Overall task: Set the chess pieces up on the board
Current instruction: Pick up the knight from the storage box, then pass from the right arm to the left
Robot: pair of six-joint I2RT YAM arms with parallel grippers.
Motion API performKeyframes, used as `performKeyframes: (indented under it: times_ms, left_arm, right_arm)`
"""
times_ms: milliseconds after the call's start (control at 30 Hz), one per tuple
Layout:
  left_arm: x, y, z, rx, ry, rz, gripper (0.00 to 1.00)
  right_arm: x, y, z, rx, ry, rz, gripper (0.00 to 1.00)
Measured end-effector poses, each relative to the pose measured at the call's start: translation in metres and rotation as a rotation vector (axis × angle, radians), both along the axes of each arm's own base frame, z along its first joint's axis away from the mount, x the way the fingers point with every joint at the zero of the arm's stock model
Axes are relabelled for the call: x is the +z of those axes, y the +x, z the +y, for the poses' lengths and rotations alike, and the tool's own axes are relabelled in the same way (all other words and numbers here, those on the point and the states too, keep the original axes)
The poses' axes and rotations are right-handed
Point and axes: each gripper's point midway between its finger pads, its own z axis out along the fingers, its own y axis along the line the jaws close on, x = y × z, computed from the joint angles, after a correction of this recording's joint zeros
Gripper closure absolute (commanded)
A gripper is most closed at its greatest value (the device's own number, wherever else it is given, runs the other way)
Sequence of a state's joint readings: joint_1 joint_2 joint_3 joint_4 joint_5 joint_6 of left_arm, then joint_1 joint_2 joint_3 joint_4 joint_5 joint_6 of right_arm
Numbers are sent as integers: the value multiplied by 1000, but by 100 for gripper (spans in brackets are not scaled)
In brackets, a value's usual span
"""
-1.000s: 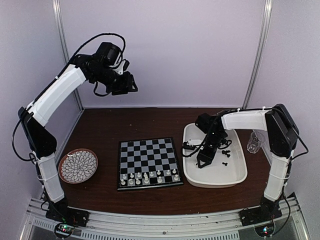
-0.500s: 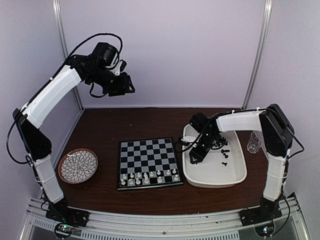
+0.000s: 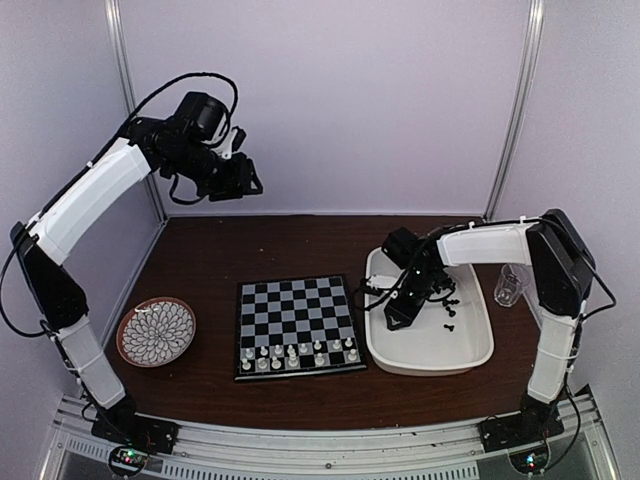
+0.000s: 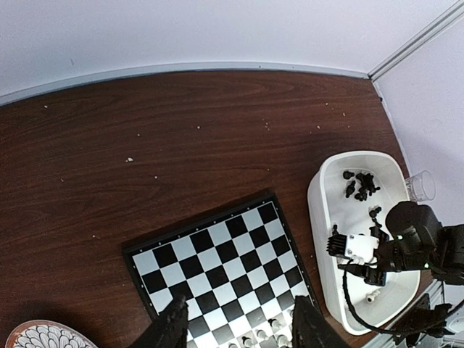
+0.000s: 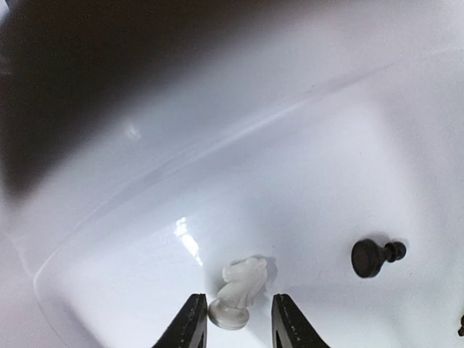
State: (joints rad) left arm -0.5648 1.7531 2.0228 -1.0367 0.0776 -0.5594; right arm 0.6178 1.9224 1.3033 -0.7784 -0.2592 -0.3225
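The board [image 3: 298, 310] lies in the middle of the table, with white chess pieces [image 3: 300, 353] on its two nearest rows. It also shows in the left wrist view [image 4: 225, 268]. My right gripper [image 3: 398, 316] is down in the white tray [image 3: 430, 366]. In the right wrist view it is open [image 5: 235, 322], its jaws on either side of a white knight [image 5: 239, 288] lying on the tray floor. A black pawn [image 5: 373, 257] lies to the right. Several black pieces [image 3: 445, 295] sit at the tray's far end. My left gripper [image 3: 240, 182] is open and empty, high above the table's back left.
A round patterned plate [image 3: 156, 331] sits left of the board. A clear cup [image 3: 512, 283] stands right of the tray. The tray's left wall is close to my right gripper. Metal posts rise at the back corners.
My right gripper has shifted left inside the tray and now stands over the white knight. My left arm has swung a little left, still raised.
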Motion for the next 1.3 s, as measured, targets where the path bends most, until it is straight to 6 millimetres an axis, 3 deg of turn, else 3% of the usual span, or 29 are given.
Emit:
performKeyframes:
  times_ms: [100,267,433,667,833,933,1067,1200,1300]
  left_arm:
    - [-1,-4,3,3,3,-4,51]
    - [1,-7,6,11,1,-26,51]
    - [1,-8,8,18,-7,-53,51]
    - [10,7,-7,-8,-55,-117,51]
    - [6,22,-39,-84,-94,-166,51]
    - [-6,18,-62,-141,-112,-188,52]
    - [-35,2,-95,-203,-166,-162,55]
    - [-75,-28,-134,-273,-253,-52,56]
    - [-88,-51,-173,-344,-315,24,55]
  right_arm:
    - [1,-3,-4,8,-12,4,66]
    - [0,-6,-6,23,-18,5,79]
    - [0,-6,-6,41,-18,3,85]
    - [6,-11,-13,60,-23,9,86]
    - [33,-13,-24,77,5,1,85]
    - [64,-13,-24,111,61,-58,85]
    - [105,-13,-18,160,151,-144,85]
    - [133,-14,-15,202,216,-213,84]
    - [154,-19,-12,235,262,-268,84]
